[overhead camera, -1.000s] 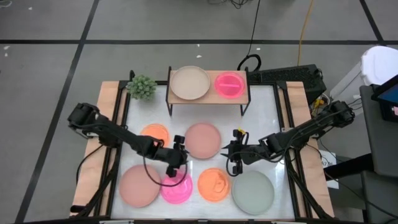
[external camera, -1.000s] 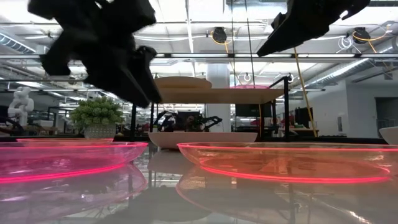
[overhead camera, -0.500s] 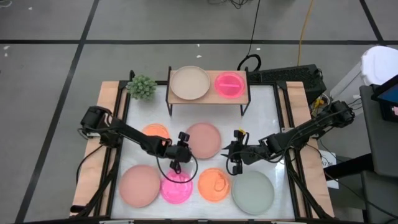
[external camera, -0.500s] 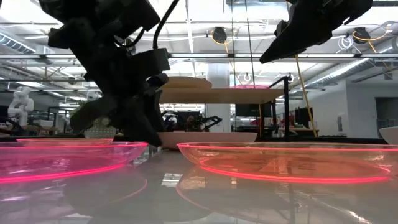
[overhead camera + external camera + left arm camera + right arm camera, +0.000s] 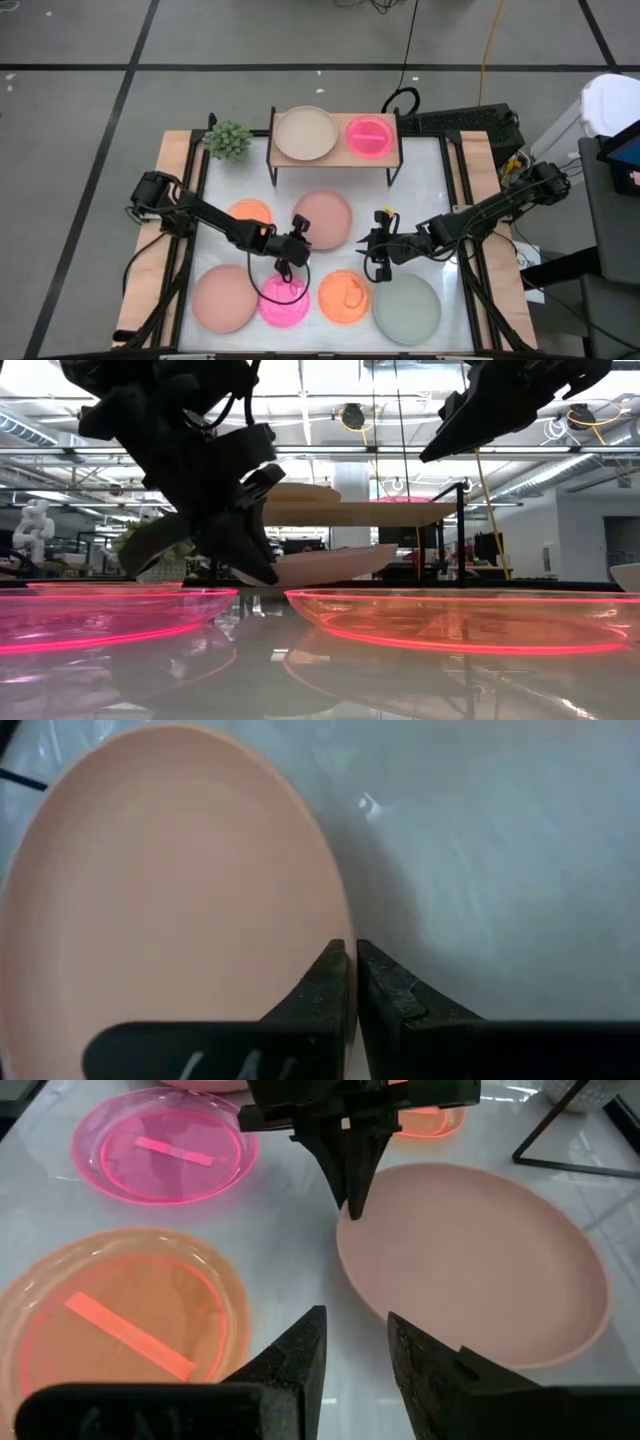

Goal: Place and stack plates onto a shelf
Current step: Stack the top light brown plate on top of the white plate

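A dusty pink plate (image 5: pixel 326 219) sits mid-table, tilted in the low view (image 5: pixel 335 560). My left gripper (image 5: pixel 299 238) is shut on its left rim. My right gripper (image 5: pixel 378 260) hovers open just right of that plate, nothing between its fingers (image 5: pixel 355 1345). On the shelf (image 5: pixel 335 160) at the far edge rest a beige plate (image 5: pixel 305 133) and a magenta plate (image 5: pixel 371 135). Near the front lie a pink plate (image 5: pixel 225 298), a magenta one (image 5: pixel 284 300), an orange one (image 5: pixel 345 296) and a grey-green one (image 5: pixel 407 308). Another orange plate (image 5: pixel 250 212) lies at the left. My left gripper pinches the dusty pink plate's rim (image 5: pixel 338 935) on its left near side, one finger over the inside and one outside. The fingers (image 5: pixel 352 1190) come slanting down from the table's left. The plate is tipped, and the side away from the fingers (image 5: pixel 405 548) is raised off the table.
A small potted plant (image 5: pixel 229 140) stands left of the shelf. Wooden rails (image 5: pixel 175 200) run along both table sides. Bare white tabletop (image 5: pixel 425 190) lies between the shelf and the right arm.
My left gripper has moved from above the magenta plate toward the far right and down to the dusty pink plate's rim, and has shut on it. The plate, flat on the table before, is now tipped with its right side raised. My right gripper has kept still.
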Robot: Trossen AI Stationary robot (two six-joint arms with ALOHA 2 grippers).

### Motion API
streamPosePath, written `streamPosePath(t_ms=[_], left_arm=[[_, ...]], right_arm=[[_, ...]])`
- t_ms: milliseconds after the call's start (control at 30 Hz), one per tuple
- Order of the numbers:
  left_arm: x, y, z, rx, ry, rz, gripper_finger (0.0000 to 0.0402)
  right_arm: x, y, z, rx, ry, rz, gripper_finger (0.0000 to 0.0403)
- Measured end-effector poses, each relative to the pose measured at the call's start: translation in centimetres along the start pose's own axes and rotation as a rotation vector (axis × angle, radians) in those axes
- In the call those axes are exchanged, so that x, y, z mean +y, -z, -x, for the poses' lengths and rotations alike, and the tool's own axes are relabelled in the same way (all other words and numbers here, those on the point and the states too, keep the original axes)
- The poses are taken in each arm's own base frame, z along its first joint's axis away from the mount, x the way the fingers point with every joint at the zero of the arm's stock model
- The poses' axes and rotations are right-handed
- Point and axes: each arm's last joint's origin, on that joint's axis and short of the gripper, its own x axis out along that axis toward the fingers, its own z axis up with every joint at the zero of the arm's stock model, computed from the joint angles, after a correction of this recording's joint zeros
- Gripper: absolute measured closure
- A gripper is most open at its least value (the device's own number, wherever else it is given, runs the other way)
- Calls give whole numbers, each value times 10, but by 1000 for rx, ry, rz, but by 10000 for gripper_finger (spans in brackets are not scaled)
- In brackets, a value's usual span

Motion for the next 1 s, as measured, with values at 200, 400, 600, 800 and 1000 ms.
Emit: streamPosePath(t_ms=[200,400,600,800,1000], left_arm=[[2,-11,3,-46,-19,-42,390],[10,-34,11,-59,-19,-50,390],[24,-49,21,15,0,-38,390],[42,-68,34,31,-24,-86,390],[72,-81,49,101,-88,-89,390]], right_arm=[[0,2,0,17,2,48,310],[-1,4,0,40,6,65,310],[3,4,3,53,-106,88,310],[3,6,4,70,-124,99,310],[3,7,4,77,-125,121,310]])
